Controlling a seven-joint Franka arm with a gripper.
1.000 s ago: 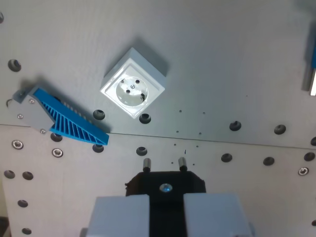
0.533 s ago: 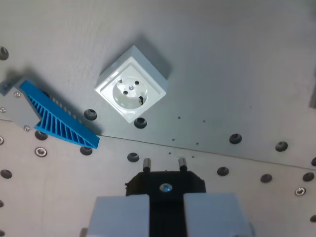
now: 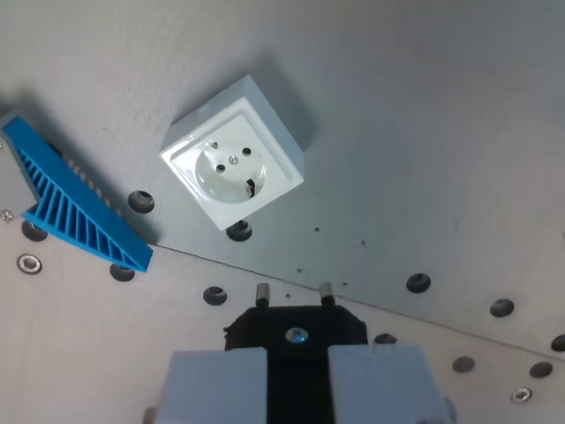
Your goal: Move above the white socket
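Observation:
The white socket (image 3: pixel 233 152) is a square box with a round recessed face, sitting on the grey plate (image 3: pixel 415 124) at upper centre-left of the wrist view. My gripper (image 3: pixel 296 358) is at the bottom centre, its grey fingers (image 3: pixel 216 384) shut on a black plug (image 3: pixel 296 329) whose two metal pins point up in the picture toward the socket. The pins lie below the socket and slightly to the wrist view's right.
A blue ribbed wedge (image 3: pixel 71 208) on a grey bracket lies at the wrist view's left. Rows of bolt holes (image 3: pixel 418 283) run across the plate seam below the socket.
The camera has moved: the socket appears larger and a little nearer the centre, and the blue wedge has slid toward the left edge. The plug stays held the same way.

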